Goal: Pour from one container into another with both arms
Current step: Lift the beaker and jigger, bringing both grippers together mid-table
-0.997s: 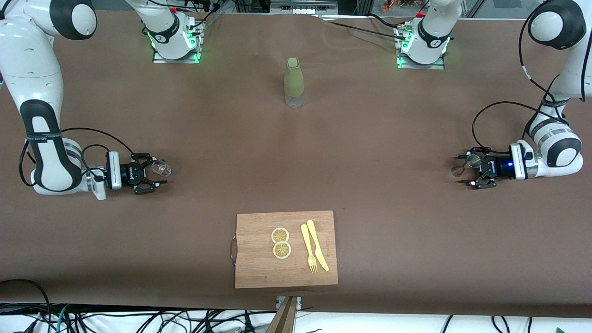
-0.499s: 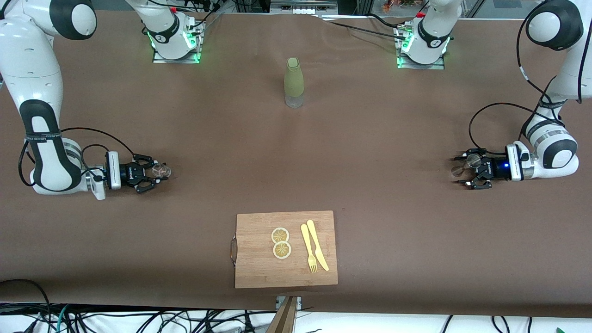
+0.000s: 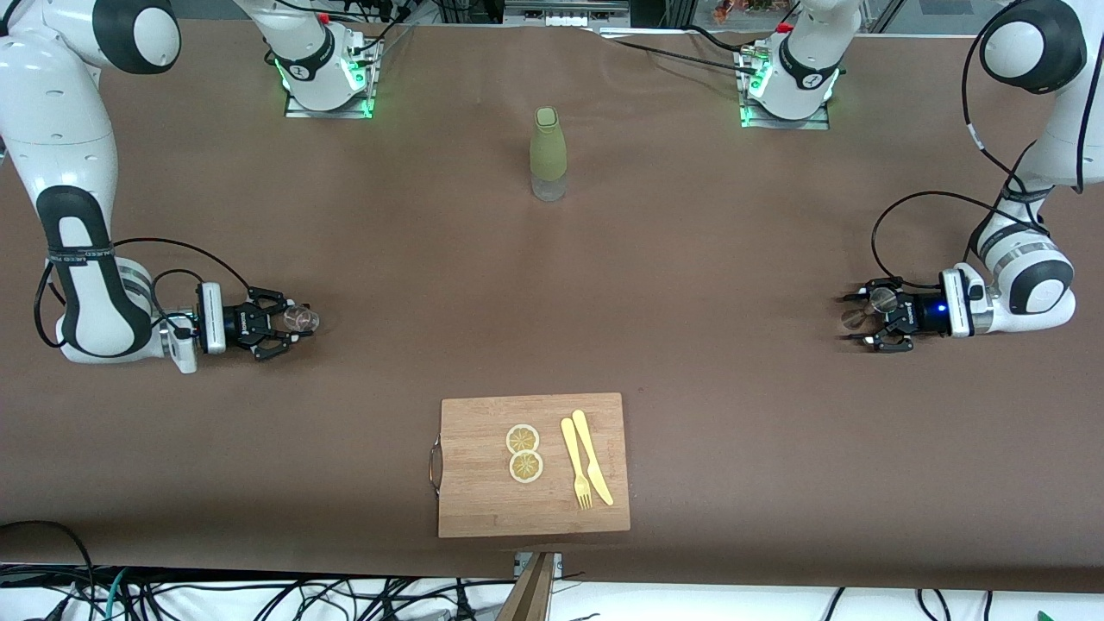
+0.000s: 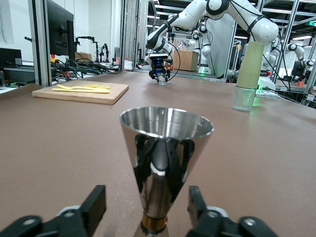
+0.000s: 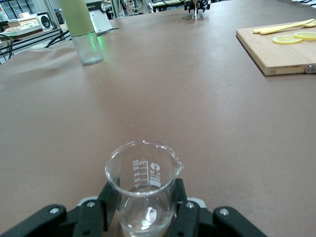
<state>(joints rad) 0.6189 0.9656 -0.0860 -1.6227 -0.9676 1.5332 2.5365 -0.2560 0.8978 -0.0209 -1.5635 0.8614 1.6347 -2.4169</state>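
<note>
At the right arm's end of the brown desk (image 3: 690, 259), the right end effector (image 3: 289, 332) has just clenched on a small glass beaker (image 3: 302, 320) that stands there nearly empty. At the left arm's end, the left end effector (image 3: 862, 326) has narrowed around a shiny metal cup (image 3: 880, 299). Its fingers (image 4: 96, 202) are not yet touching the cup, so one container seems secured and the other must be gripped before any lift and pour.

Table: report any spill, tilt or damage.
Nothing stands out. The glass beaker in the right gripper and the metal jigger between the left gripper's fingers stand upright; the brown table cover looks dry.
</note>
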